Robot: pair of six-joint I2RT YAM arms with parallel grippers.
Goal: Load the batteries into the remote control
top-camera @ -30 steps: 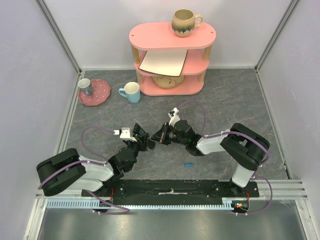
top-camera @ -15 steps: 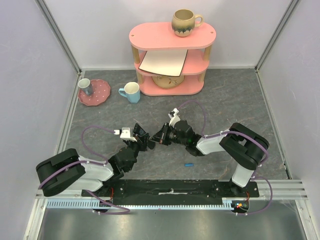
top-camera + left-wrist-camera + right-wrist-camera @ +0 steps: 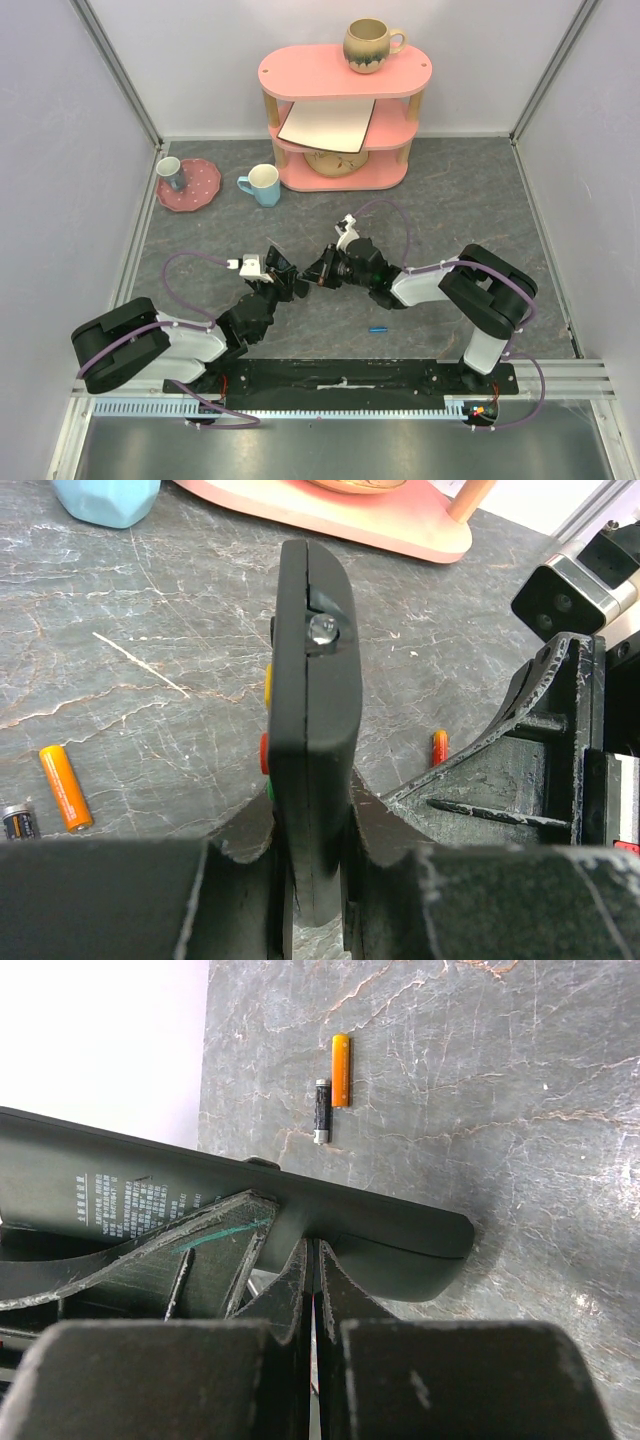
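Observation:
My left gripper (image 3: 312, 820) is shut on the lower end of the remote control (image 3: 310, 660), which stands edge-on and rises away from the fingers. In the right wrist view the remote control (image 3: 380, 1230) is a black bar across the frame. My right gripper (image 3: 315, 1245) is shut, its tips pressed against the bar's side. From above, the left gripper (image 3: 283, 280) and the right gripper (image 3: 318, 275) meet mid-table. A small blue battery (image 3: 377, 328) lies on the table near the right arm. A red-orange battery (image 3: 439, 748) lies beyond the remote.
An orange battery (image 3: 65, 785) and a black one (image 3: 18, 820) lie together on the stone-patterned table (image 3: 480, 210). At the back stand a pink shelf (image 3: 345, 70) with a mug, board and bowl, a pale blue mug (image 3: 262, 185) and a pink plate (image 3: 190, 185) with a cup.
The right arm has barely moved. Everything else stays as it was.

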